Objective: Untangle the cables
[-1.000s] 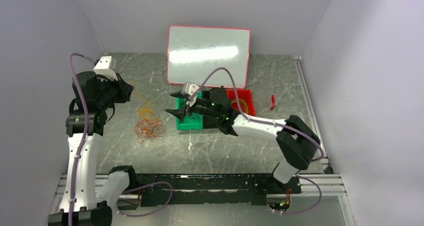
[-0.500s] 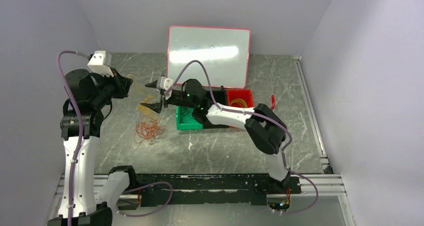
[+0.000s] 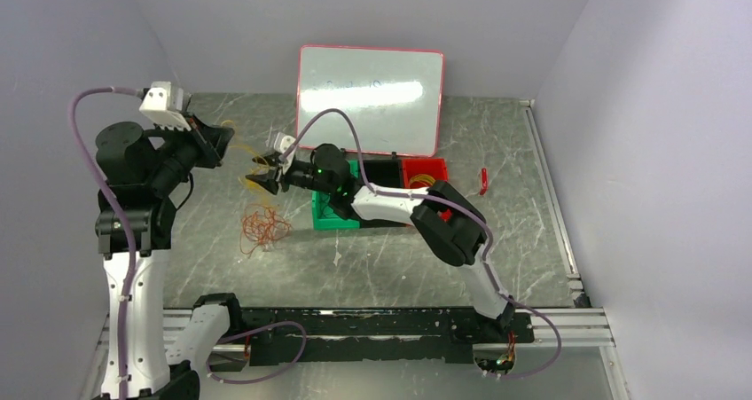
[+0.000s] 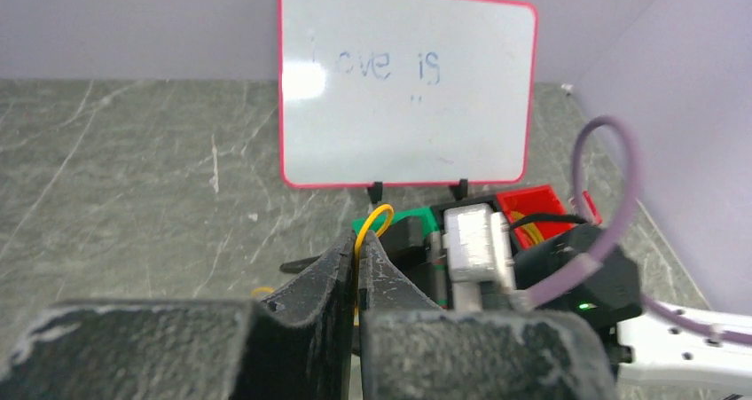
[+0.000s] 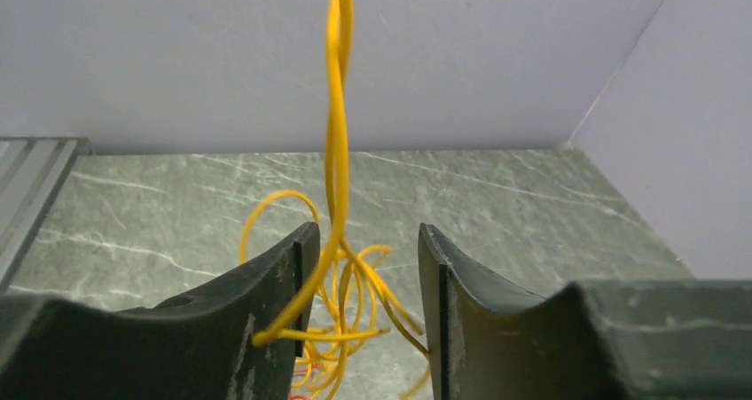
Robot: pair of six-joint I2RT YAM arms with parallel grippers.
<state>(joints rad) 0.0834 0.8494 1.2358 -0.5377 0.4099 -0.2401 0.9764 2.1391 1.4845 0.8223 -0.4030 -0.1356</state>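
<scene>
In the left fingers (image 4: 332, 280), one yellow cable (image 4: 372, 226); three bins (image 3: 335, 222) nearby.

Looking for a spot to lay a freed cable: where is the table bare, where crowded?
Bare: the near strip of table between the green bin and the base rail, and the stretch right of the red bin, save a small red piece. Crowded: left of the bins, where left fingers and right fingers meet at the yellow cable, by the orange tangle.
</scene>
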